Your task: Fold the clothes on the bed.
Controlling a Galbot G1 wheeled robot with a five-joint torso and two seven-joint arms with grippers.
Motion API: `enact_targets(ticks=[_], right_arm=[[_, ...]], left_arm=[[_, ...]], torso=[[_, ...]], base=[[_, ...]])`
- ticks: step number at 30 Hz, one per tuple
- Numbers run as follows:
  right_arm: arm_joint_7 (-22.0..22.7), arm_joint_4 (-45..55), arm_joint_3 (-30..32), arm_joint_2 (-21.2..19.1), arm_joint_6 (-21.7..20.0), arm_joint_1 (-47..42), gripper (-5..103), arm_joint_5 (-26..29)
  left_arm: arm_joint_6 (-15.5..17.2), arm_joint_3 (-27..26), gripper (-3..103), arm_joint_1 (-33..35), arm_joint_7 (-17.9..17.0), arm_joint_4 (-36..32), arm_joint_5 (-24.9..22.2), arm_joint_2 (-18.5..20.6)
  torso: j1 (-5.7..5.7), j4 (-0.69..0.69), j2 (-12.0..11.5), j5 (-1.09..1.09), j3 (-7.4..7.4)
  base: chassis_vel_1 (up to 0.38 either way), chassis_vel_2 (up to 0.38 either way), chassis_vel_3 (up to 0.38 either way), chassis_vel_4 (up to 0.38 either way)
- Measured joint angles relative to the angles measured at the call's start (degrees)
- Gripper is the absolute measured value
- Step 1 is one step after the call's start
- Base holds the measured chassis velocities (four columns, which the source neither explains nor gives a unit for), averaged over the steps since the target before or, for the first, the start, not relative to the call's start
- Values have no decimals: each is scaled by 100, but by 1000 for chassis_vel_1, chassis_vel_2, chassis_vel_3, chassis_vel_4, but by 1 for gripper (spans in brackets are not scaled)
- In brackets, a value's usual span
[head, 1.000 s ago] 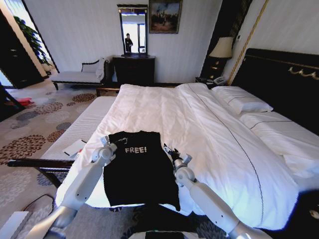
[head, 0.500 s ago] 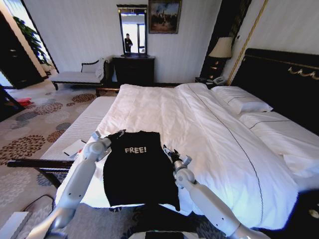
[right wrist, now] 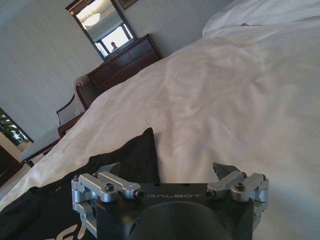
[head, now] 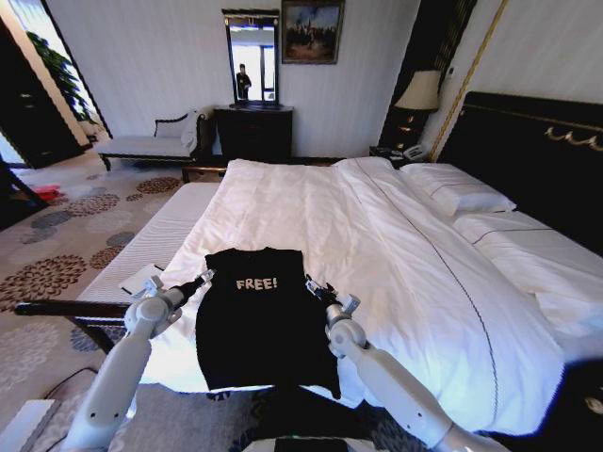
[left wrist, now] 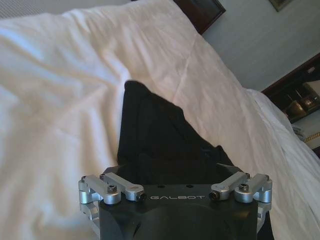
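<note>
Black and soft, the T-shirt (head: 264, 315) is lying flat at the bed's (head: 396, 245) near edge, likely limp and best pinched at its shoulder corners, while the left gripper (head: 201, 280) and right gripper (head: 313, 285) are flanking it, fingers spread and holding nothing.

Daylight came from the room's left side and glared off the white duvet (head: 396, 254), blowing out its folds. The black T-shirt (head: 264, 320) read as near-flat shadow (little fabric detail). Head view bowed at the edges, walls leaning. Wrist views were soft, the mirror (right wrist: 102, 27) bright with reflected light.
</note>
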Motion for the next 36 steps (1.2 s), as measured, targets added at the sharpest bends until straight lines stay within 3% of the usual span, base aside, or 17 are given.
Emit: enact_targets(ticks=[23,36], right_arm=[[11,-113,26,7,-6,10,100,-3],[25,-159,35,3,-9,8,100,-6]], left_arm=[[-92,315,100,-362,8,179,87,-147],[-109,739,100,-237,-10,-331,138,-159]], torso=[[1,2,0,1,0],[1,1,0,1,1]], base=[[0,0,0,0],[0,0,0,0]])
